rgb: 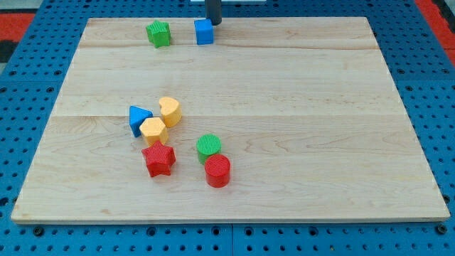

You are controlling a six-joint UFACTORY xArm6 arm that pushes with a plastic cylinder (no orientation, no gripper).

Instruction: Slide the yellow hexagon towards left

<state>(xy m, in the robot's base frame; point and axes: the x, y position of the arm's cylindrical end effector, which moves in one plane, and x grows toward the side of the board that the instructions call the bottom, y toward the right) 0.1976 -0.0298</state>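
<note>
Nowhere can I read any writing, brand or label. My tip point(213, 22) is a bare dark rod with no fingers to open or close; it stands at the board's point(298, 142) top edge, touching the blue cube point(204, 32) at its 1 o'clock. A green star point(158, 33) lies at the cube's 9 o'clock. The yellow hexagon point(153, 130) is a pale orange-yellow, flat-topped block, left of centre and far from my tip. It is crowded: blue triangle point(139, 119) touching at 10 o'clock, yellow heart point(170, 111) at 1 o'clock, red star point(159, 159) at 6 o'clock. A green cylinder point(209, 146) and red cylinder point(217, 171) lie at its 4 o'clock. Bare wood runs from the triangle to the left edge.
</note>
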